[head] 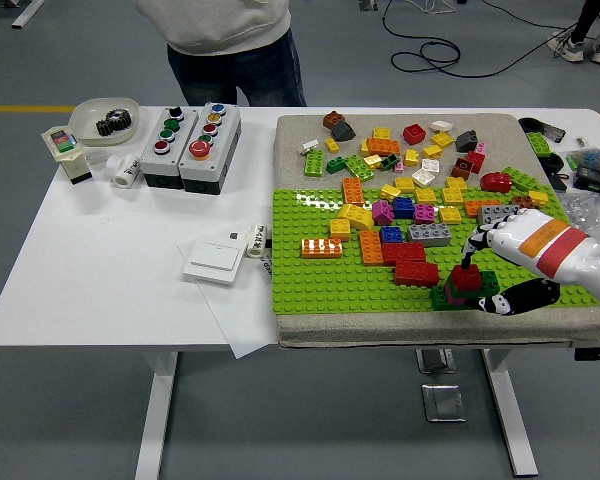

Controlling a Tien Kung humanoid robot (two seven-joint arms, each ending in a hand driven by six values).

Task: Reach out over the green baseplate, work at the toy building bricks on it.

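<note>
Far left corner of the desk (100,260) has a white bowl (100,118) with a dark gear-looking part (113,123) sitting in it, plus a small box (64,142) right beside it holding something green and pink, can't make out what. Next over are two grey button boxes (190,143) side by side, and nearer the front edge a flat white switch plate (213,262) lying on a sheet of paper (242,318).

Then the right half of the desk is all brick stuff. A tan mat (300,135) carries the green baseplate (310,285), which covers the mat's front part. Loose toy building bricks (400,150) in yellow, red, orange, white and green are scattered across the mat's far part and onto the baseplate. On the baseplate there's an orange brick (322,247) sitting alone toward its left side, and a dark red brick (416,272) closer to the front.

The right hand (520,245) comes in from the right edge, white with an orange and red band. Its fingers (477,250) are curled down over a small red brick stack (464,280) on a green base near the baseplate's front right, with the thumb (515,298) on the near side, but it isn't clamped on that stack, the hand about half open.

A person (230,40) stands at the far edge, hands out of sight.
</note>
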